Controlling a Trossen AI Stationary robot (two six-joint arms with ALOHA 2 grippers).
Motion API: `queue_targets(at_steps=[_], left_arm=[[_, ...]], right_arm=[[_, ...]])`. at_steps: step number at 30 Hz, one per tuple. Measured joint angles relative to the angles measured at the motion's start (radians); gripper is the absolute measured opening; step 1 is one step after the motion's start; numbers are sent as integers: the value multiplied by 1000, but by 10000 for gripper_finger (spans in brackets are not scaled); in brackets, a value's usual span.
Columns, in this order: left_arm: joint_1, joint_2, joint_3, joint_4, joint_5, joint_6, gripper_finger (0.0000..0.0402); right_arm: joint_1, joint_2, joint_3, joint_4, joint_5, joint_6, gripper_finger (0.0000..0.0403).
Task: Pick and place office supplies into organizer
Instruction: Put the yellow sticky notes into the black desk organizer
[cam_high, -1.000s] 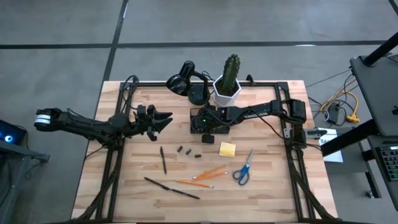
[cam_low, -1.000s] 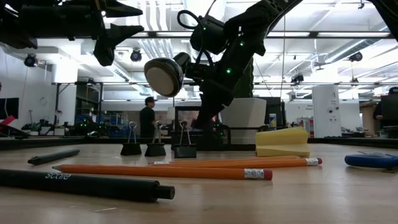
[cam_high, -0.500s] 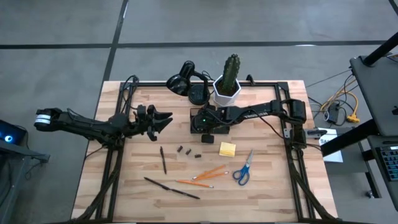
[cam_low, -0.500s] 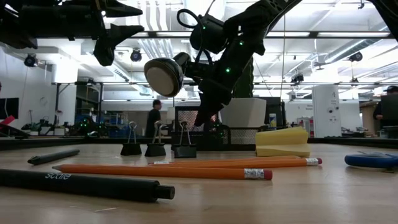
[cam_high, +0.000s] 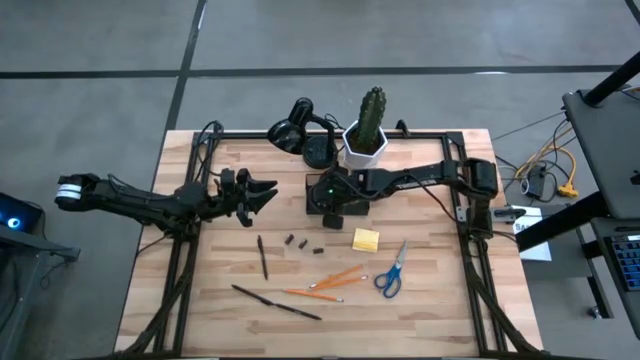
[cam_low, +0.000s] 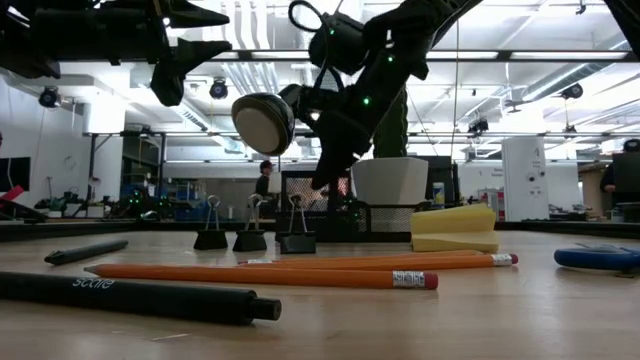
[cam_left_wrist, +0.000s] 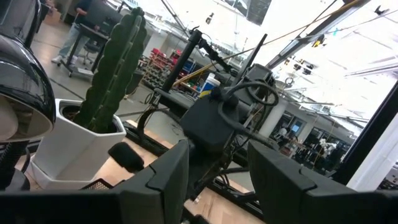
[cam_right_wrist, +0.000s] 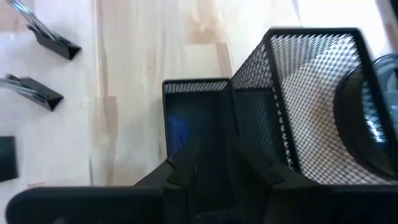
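The black mesh organizer (cam_high: 322, 193) stands on the far middle of the table; the right wrist view looks down into the organizer's compartments (cam_right_wrist: 292, 93). My right gripper (cam_high: 332, 200) hovers over it, open and empty (cam_right_wrist: 211, 171). My left gripper (cam_high: 262, 192) waits open in the air left of the organizer. Lying flat on the table are the yellow sticky pad (cam_high: 366, 239), blue-handled scissors (cam_high: 391, 270), orange pencils (cam_high: 335, 281), two dark pens (cam_high: 263, 257) (cam_high: 277, 302), and three small binder clips (cam_high: 302, 243), seen upright in the low view (cam_low: 250, 232).
A white hexagonal cactus pot (cam_high: 365, 142) and a black desk lamp (cam_high: 298, 130) stand just behind the organizer at the far edge. Bare wood lies near the left and near edges. People move in the room beyond the table.
My right gripper has risen a little above the organizer, as the low view shows. The supplies on the table have stayed where they were.
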Motion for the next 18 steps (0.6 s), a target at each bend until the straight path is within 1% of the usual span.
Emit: queue_targets(at_steps=[4, 10, 18], left_arm=[[0, 0, 0, 0, 0, 0, 148], [0, 0, 0, 0, 0, 0, 148], [0, 0, 0, 0, 0, 0, 148]], right_arm=[[11, -48, 0, -9, 0, 60, 73], [45, -126, 0, -80, -3, 127, 88], [109, -210, -2, -304, 16, 162, 133]])
